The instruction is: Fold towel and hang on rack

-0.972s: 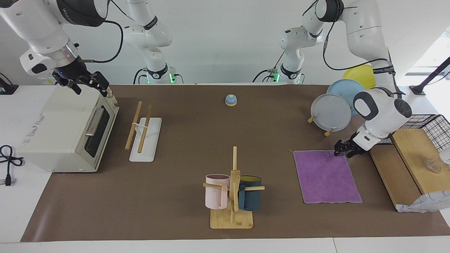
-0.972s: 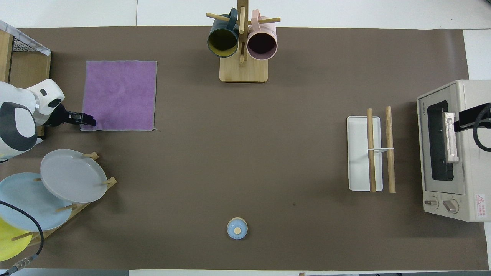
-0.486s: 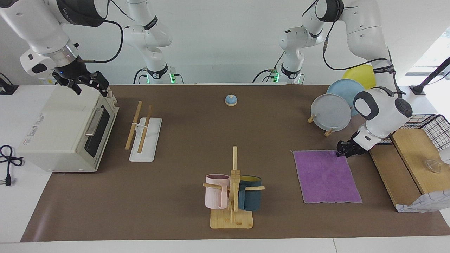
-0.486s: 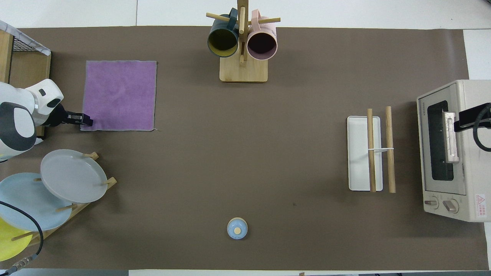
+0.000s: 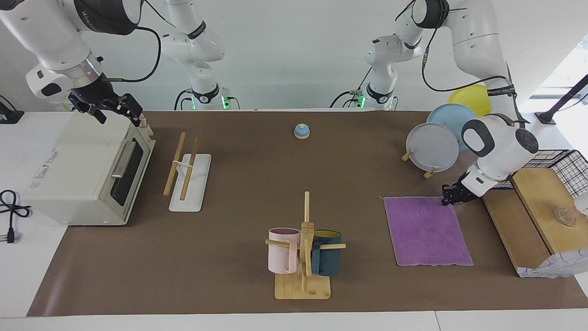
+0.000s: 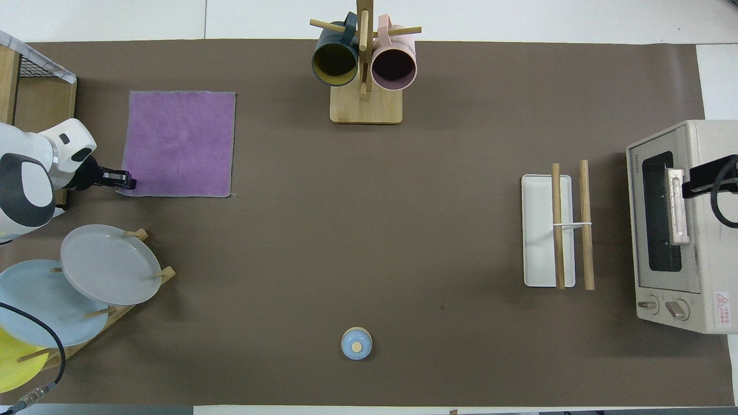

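Your towel (image 5: 427, 231) lies flat, purple face up, at the left arm's end of the table, with the left gripper (image 5: 446, 199) at its corner nearest the plate stand (image 5: 429, 146); whether its fingers pinch the cloth you cannot tell. The rack (image 5: 186, 171) sits beside the toaster oven (image 5: 87, 168), and the right gripper (image 5: 110, 110), fingers spread, waits over that oven.

A purple towel (image 5: 427, 231) is laid on a brown-covered worktop (image 5: 257, 184). Light-wood rods and a white base are seen on the rack (image 5: 187, 173). Pink and dark teal mugs, grey, blue and yellow plates, and a cream oven (image 5: 87, 170) are shown.
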You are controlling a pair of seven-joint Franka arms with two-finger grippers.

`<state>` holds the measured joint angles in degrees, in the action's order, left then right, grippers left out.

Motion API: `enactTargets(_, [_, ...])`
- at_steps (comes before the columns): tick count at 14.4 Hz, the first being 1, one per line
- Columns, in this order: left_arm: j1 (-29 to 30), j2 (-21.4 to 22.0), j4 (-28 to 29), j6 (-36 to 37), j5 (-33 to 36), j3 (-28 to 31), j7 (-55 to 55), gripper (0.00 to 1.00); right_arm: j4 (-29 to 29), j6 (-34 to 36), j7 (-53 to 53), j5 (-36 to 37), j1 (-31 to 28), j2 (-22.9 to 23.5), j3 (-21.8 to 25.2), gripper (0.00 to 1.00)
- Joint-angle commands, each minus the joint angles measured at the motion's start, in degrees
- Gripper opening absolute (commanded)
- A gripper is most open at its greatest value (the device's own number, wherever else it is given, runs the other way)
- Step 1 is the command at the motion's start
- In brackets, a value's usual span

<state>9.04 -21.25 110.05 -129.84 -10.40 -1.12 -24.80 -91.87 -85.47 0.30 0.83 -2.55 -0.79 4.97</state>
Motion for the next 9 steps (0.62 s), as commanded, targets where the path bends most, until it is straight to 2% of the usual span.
enactTargets(1, [-0.34, 0.24, 2.27, -1.29, -1.12, -0.11, -0.6, 0.01, -0.5, 0.65, -1.18, -0.48, -0.17, -0.79, -0.05, 1.0])
enactTargets(9, [-2.27, 1.82, 1.74, -1.2, -1.12, -0.11, -0.52, 0.0, -0.5, 0.65, -1.18, -0.48, -0.17, -0.79, -0.05, 1.0])
